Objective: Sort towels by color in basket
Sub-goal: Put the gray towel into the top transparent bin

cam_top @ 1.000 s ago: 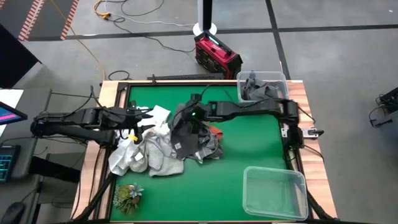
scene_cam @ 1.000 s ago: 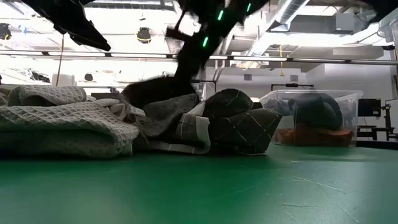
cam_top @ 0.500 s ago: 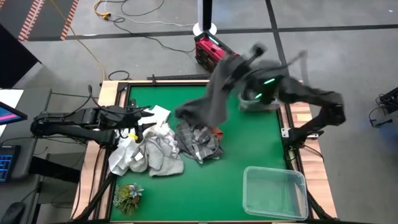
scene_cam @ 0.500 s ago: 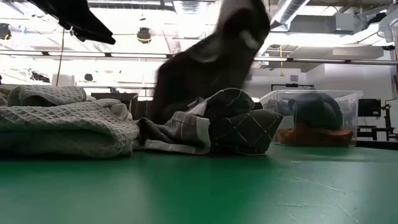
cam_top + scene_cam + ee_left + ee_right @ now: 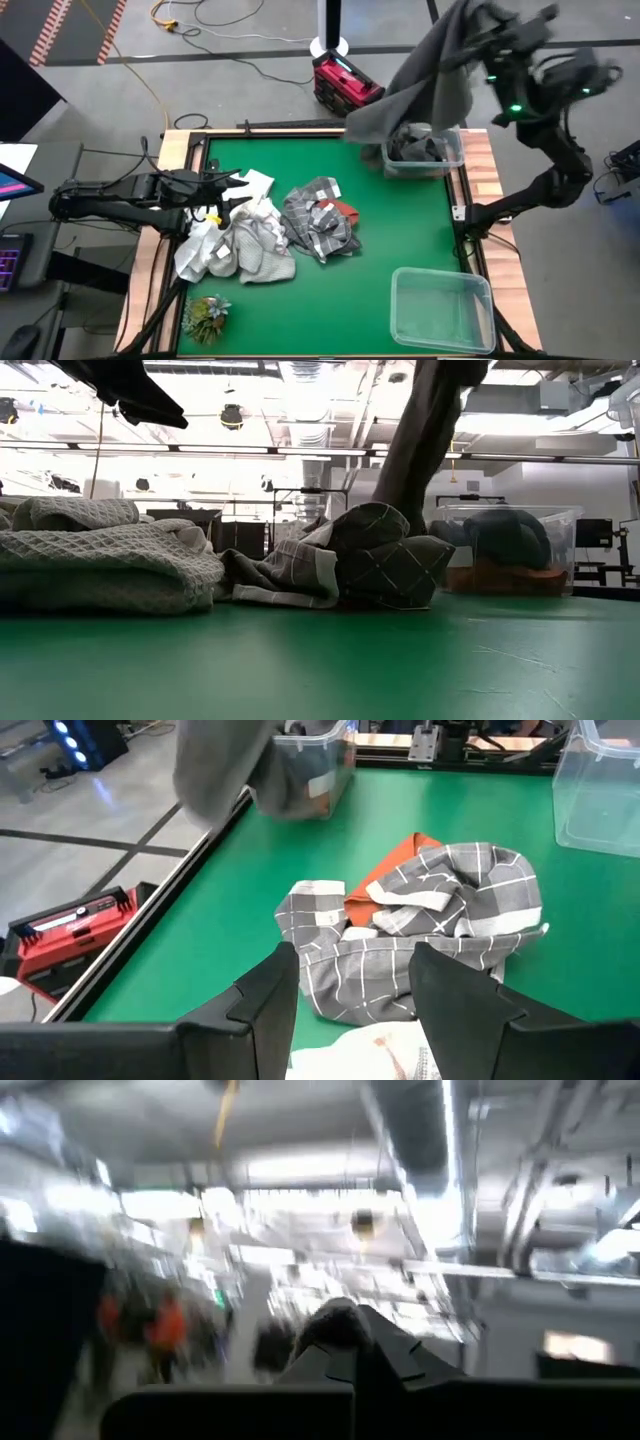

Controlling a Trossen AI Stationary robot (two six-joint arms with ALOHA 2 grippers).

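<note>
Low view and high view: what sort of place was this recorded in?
Most likely an industrial lab or workshop, not a home. The low view shows exposed ceiling ducts and pipes under bright lights, while the high view shows a bare grey concrete floor with loose cables and a red equipment case behind the green table.

Table surface [image 5: 400,230]: green, wood-coloured border.
Lifted towel [image 5: 425,80]: plain dark grey.
Checked towel [image 5: 318,228]: grey, white grid lines.
Orange towel [image 5: 345,211]: rust-orange.
Waffle towels [image 5: 235,245]: white and pale grey.
Leafy tuft [image 5: 205,315]: green.
Bins [image 5: 442,310]: clear.
</note>
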